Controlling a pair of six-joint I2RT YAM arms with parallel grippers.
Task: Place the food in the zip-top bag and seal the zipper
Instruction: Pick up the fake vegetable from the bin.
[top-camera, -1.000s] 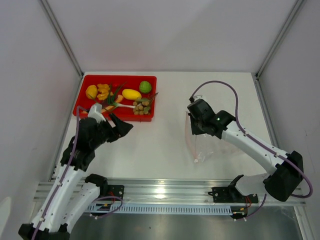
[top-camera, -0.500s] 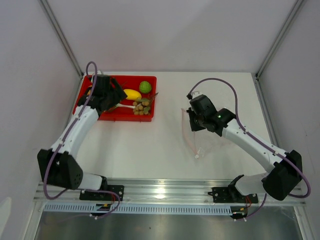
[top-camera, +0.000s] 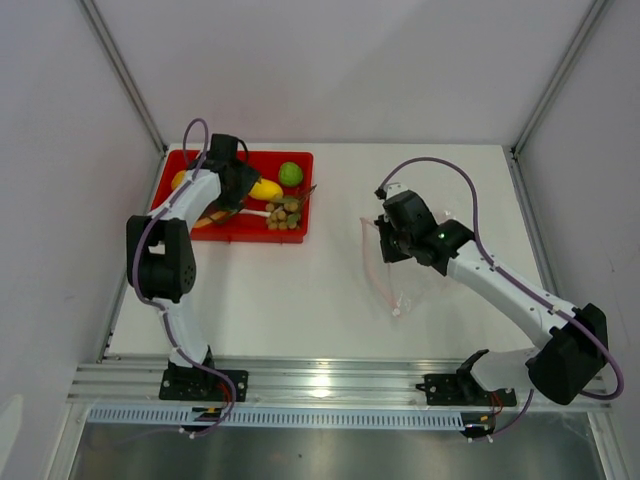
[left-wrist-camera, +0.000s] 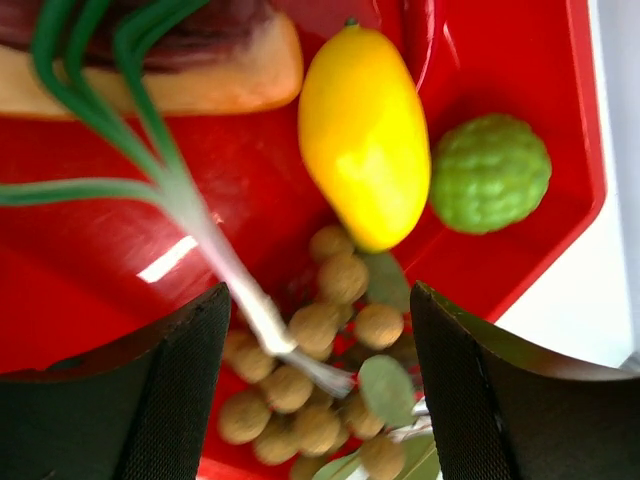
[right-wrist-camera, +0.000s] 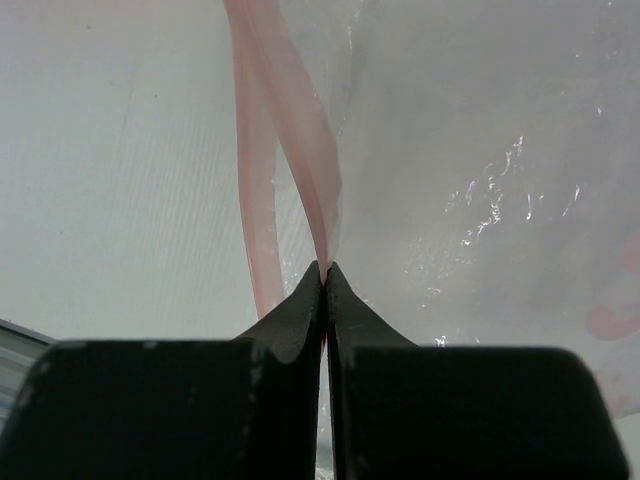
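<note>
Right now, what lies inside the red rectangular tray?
Yellow mango, bumpy green lime, brown nut cluster, green-stalked white vegetable, an orange piece. The left arm covers part of the tray's left end from above.

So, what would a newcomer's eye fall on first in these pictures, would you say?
The red tray at the far left of the table stands out most, bright with a yellow mango, a green lime and a brown nut cluster, with the left gripper open above them. To the right, the right gripper is pinched shut on the pink zipper of the clear zip-top bag.
</note>
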